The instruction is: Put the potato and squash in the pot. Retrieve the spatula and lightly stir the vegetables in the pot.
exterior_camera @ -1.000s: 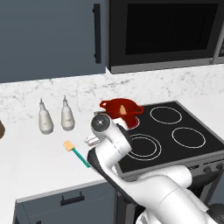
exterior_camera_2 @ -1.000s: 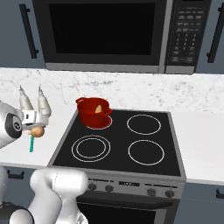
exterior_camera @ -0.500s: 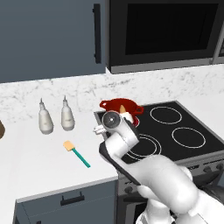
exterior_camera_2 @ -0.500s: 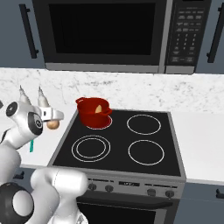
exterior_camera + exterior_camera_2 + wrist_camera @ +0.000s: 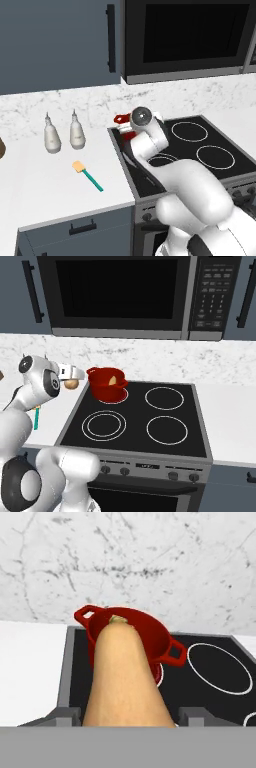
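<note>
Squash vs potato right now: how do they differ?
Place: the squash is in the air between the fingers, short of the pot; the potato lies inside the pot.
Visibility: the squash shows long and close in the hand view, stem end toward the pot; the potato shows as a pale patch inside the rim.
Both are tan.

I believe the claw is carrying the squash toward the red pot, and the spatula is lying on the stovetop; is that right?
Not quite: the spatula lies on the white counter left of the stove, as the left base view shows. The claw does carry the squash toward the red pot.
</note>
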